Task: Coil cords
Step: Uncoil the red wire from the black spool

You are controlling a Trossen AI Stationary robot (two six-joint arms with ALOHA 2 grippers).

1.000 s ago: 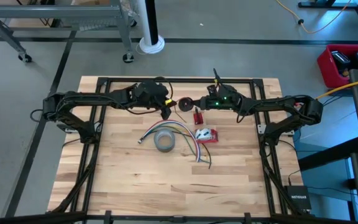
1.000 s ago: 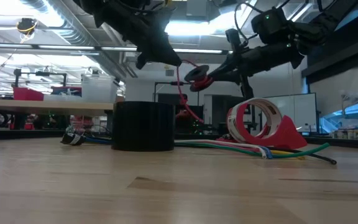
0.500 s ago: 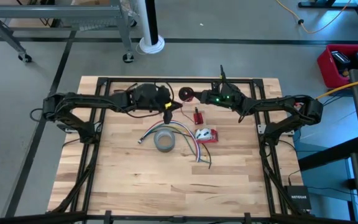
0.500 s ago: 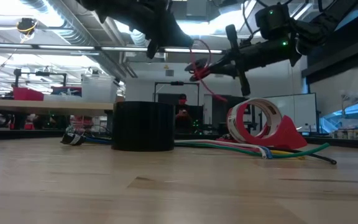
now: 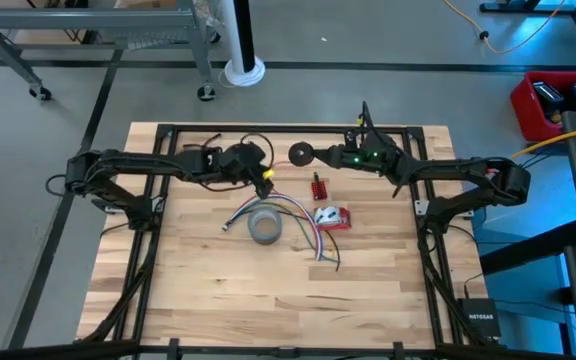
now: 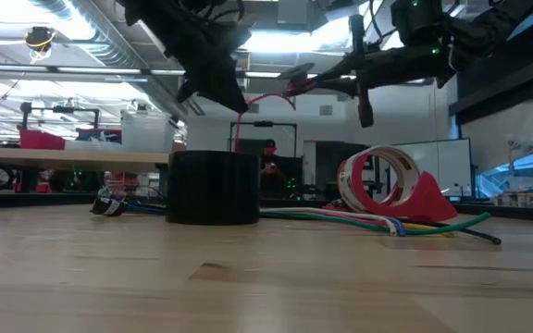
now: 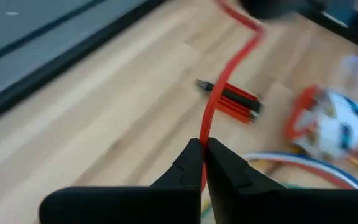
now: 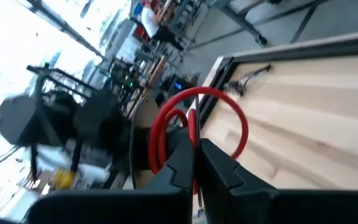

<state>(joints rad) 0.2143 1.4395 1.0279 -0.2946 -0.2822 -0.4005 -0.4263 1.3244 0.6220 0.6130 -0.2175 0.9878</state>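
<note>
The left gripper was raised above the far middle of the worktop, and its fingers were clenched on the thin red wire, which ran forward from the tips. The right gripper was raised near the far edge, just beside the left one, and its fingers pinched the same red wire where it already formed about 2 loops. In the high view a small dark round spool showed at the right fingers. The coiling seemed to be in progress: some turns were made, and a free length between the 2 grippers was probably left to wind. A bundle of coloured cables lay loose on the worktop beside the grey tape roll, not yet coiled. A red tape dispenser and a small red connector lay near them.
</note>
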